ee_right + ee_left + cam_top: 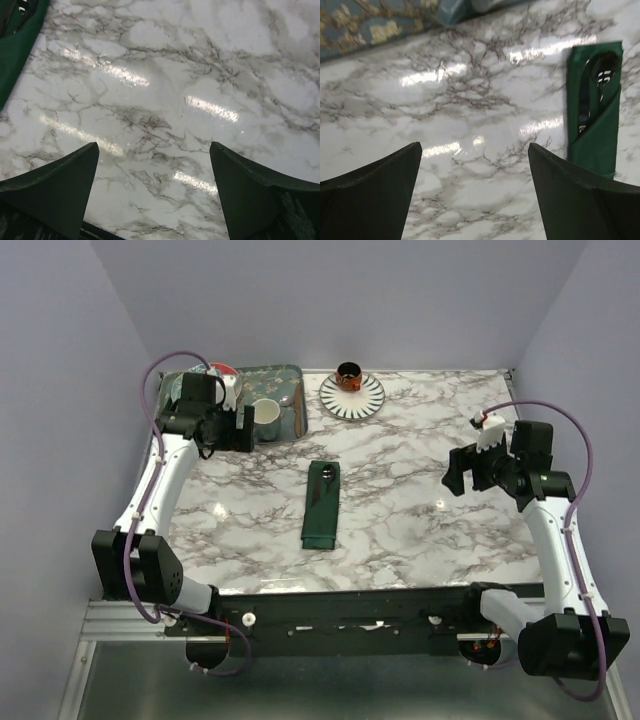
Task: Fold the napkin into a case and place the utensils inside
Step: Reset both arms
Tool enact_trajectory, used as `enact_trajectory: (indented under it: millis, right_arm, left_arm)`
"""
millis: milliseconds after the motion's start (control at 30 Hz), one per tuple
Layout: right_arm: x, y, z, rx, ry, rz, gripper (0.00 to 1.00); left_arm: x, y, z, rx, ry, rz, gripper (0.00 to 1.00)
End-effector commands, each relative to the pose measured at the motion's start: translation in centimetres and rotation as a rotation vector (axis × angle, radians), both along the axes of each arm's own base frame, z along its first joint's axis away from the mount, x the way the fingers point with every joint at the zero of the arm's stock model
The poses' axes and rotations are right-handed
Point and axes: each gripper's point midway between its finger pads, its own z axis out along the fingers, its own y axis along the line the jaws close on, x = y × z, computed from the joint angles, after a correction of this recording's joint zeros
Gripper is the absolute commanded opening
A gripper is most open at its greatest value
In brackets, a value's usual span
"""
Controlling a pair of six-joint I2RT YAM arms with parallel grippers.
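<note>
We log left gripper (474, 145) and right gripper (153, 145) jaws wide open, empty, the narrow dark green cloth case (322, 505) with slim glossy black utensils (583, 105) well clear between them; a low sweep could snag it.

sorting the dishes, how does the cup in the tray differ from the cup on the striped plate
The tray cup is pale; the plate cup is dark with orange. The tray cup stands in the teal tray, the plate cup on a striped plate. Both stand upright.

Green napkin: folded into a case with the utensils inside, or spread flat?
Folded. The napkin lies as a long narrow strip, and the left wrist view shows dark utensils tucked in its pocket.
</note>
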Motion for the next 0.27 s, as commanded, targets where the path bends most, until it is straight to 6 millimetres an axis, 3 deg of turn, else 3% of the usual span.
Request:
enact_trajectory:
  millis: [0, 100, 133, 233]
  right_arm:
    - [-1.7, -0.5, -1.6, -0.008, 0.02, -0.051, 1.0]
    - [-2.2, -0.4, -1.7, 0.001, 0.016, -0.058, 1.0]
    - [-2.2, -0.4, -1.6, 0.001, 0.011, -0.058, 1.0]
    - [-2.4, -0.6, -0.8, -0.009, -0.024, -0.065, 1.0]
  left_arm:
    - [-3.6, -0.2, -2.1, 0.034, 0.036, -0.021, 0.99]
    - [-4.1, -0.7, -2.4, 0.094, -0.005, -0.03, 0.99]
    - [-4.5, -2.1, -2.4, 0.111, -0.019, -0.079, 0.99]
    - [-4.2, -3.2, -1.7, 0.165, -0.078, -0.095, 0.99]
